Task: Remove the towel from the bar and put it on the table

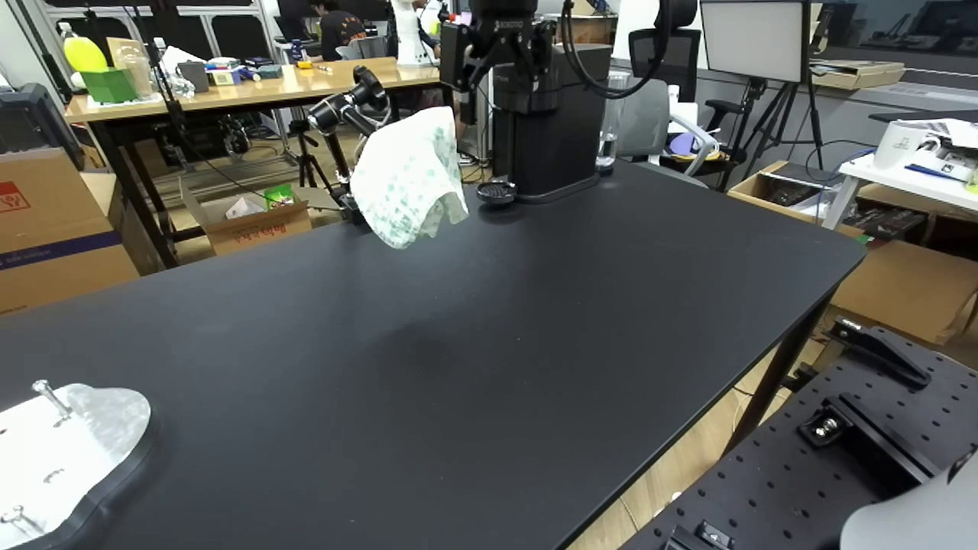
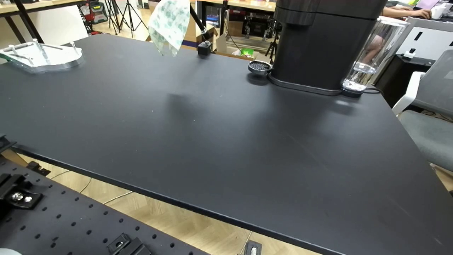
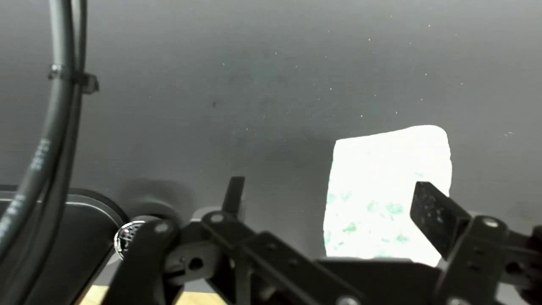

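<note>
Towel (image 1: 405,176) up on black bar (image 1: 335,153), draped over upper end, loose corners above table (image 1: 474,367). White, green leaf print; washed out almost plain white in wrist view. Can't see top of bar under cloth. Base block (image 2: 204,49) on table, near edge.

Gripper (image 3: 332,197) high over table, near towel; jaws released, spread wide. In wrist view: one finger (image 3: 438,216) in front of part of towel, opposite finger against dark tabletop. Can't tell depth gap, gripper to towel. Cables (image 3: 50,127) down one side of same view.

Farther along same edge, in both exterior views: black machine (image 2: 311,56), round grille (image 2: 260,66) just off tabletop on one side, clear tank (image 2: 366,56) just beside it on opposite side. Other end of table, well apart from machine: bright plate (image 1: 92,443) with upright bolts (image 1: 53,399), partly out of shot in both exterior views. Along opposite long edge: perforated board (image 2: 85,212), with strip of wood floor (image 2: 148,209) between board and table.

Past table: grey chair (image 2: 439,88) near machine end, open carton (image 1: 263,231) on floor, wooden desk (image 1: 344,75), person (image 1: 338,30) in dark shirt beyond desk, screen (image 1: 752,38).
</note>
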